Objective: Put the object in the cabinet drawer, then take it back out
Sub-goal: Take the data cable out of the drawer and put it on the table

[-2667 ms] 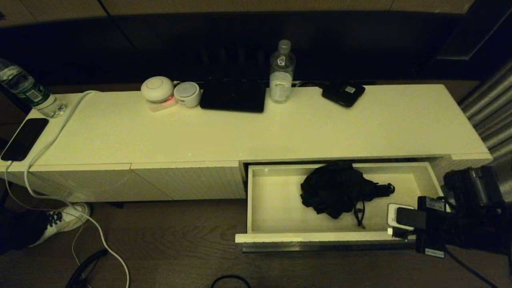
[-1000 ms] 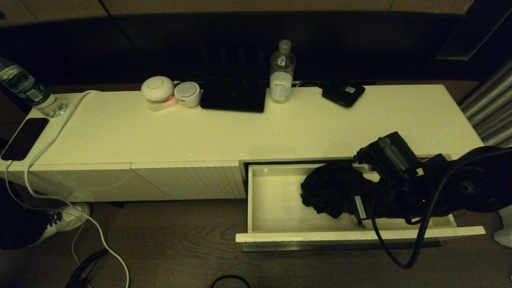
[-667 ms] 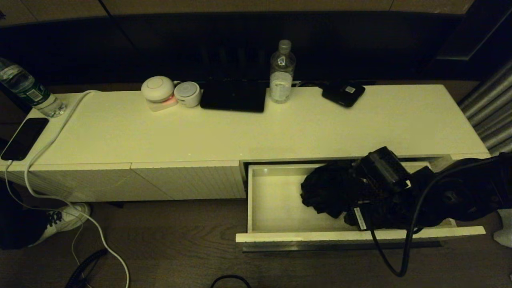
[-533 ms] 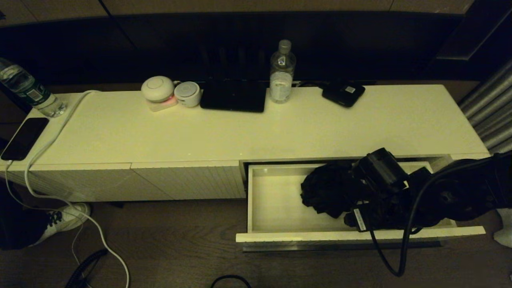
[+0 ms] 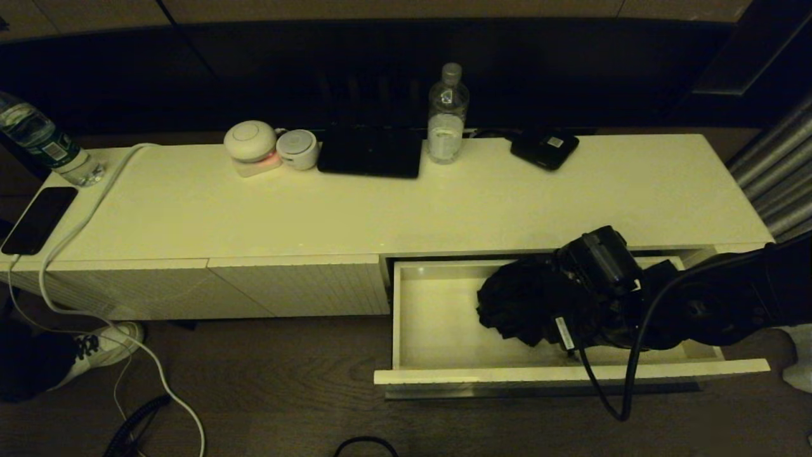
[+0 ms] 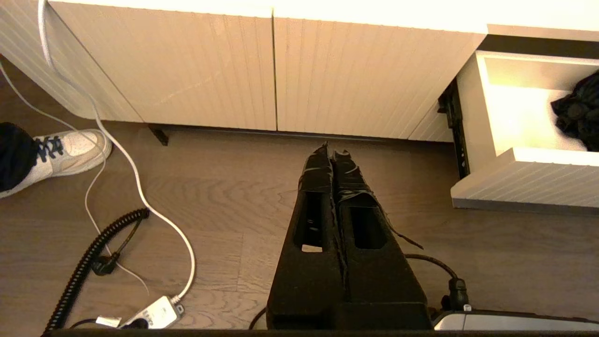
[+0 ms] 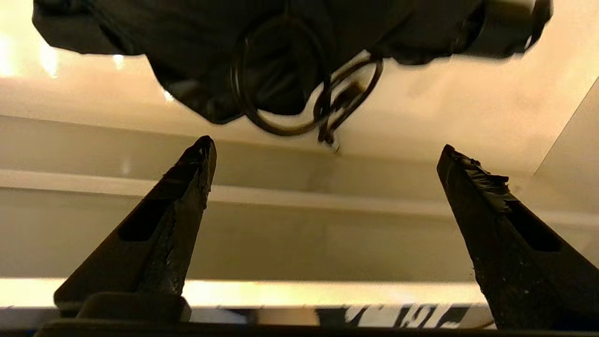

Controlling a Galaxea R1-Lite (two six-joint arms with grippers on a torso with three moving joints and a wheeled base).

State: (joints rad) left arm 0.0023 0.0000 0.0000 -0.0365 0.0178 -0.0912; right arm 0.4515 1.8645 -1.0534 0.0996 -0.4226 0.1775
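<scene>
Two grippers: right gripper point(image 7: 325, 145) spread wide inside cabinet drawer point(image 5: 444, 377) beside black bundle point(image 5: 517, 304), left gripper point(image 6: 333, 152) closed, empty above floor

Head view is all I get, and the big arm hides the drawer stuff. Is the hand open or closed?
Observer: Open. The right wrist view shows the right hand with its fingers spread wide inside the cabinet drawer.
Operator: Is it holding the black thing?
Observer: No. The black bundle lies just ahead of the fingertips, ungripped.
Operator: Where's the other hand?
Observer: The left hand is shut, pointing at the floor before the closed cabinet fronts.
</scene>
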